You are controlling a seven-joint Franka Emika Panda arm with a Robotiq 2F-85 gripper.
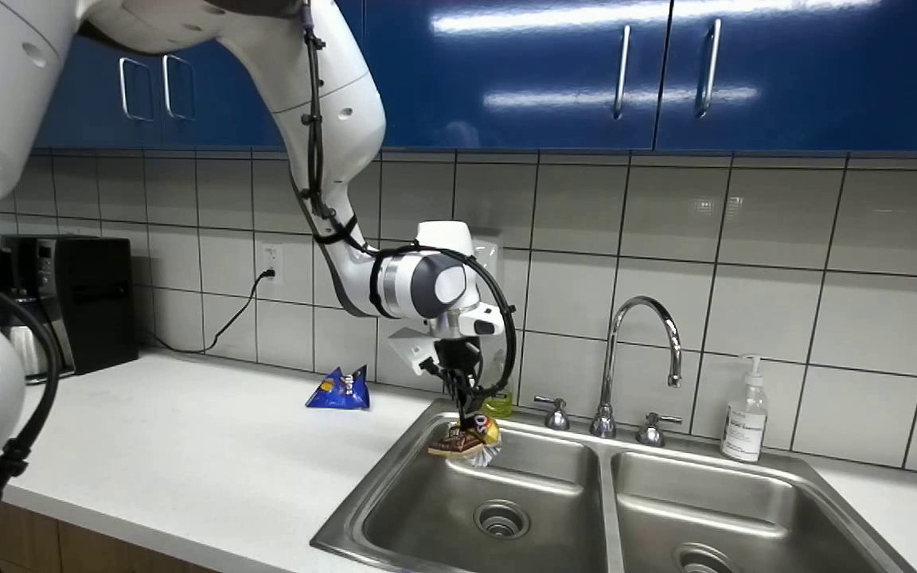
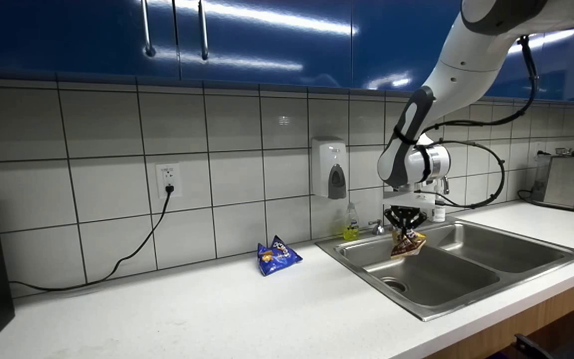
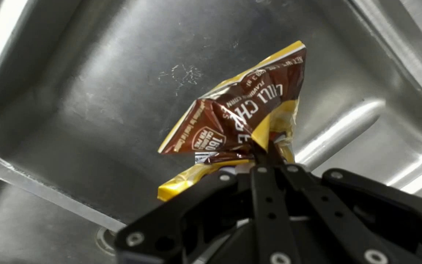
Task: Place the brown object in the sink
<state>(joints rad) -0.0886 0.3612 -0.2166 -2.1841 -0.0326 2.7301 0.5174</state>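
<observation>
Gripper pointed fingers down, drawn narrow on the brown object, a crumpled chip bag nipped between the tips. The coming move turned on what lay under what: the bag sat directly beneath the gripper, and beneath both, as both exterior views showed, was a basin of the sink. In the wrist view the bag's long axis ran aslant across the line of the fingers, from a corner level with the tips, on the left there, to another lying ahead of them, up and to the right. Its printed brown face spread forward of the tips, the yellow-edged seam facing away from the gripper. In an exterior view a brown end jutted to one side of the fingertips and a yellow, silvery part bulged on the other. Whether the lowest corner dipped below the rim was hard to judge. Little seemed left but lowering and letting go; lying crosswise, the bag might tip forward as it dropped, though the walls around would likely keep it in. Farther from the gripper, the faucet stood to one side, and well apart on the opposite side a blue packet lay on the counter.
</observation>
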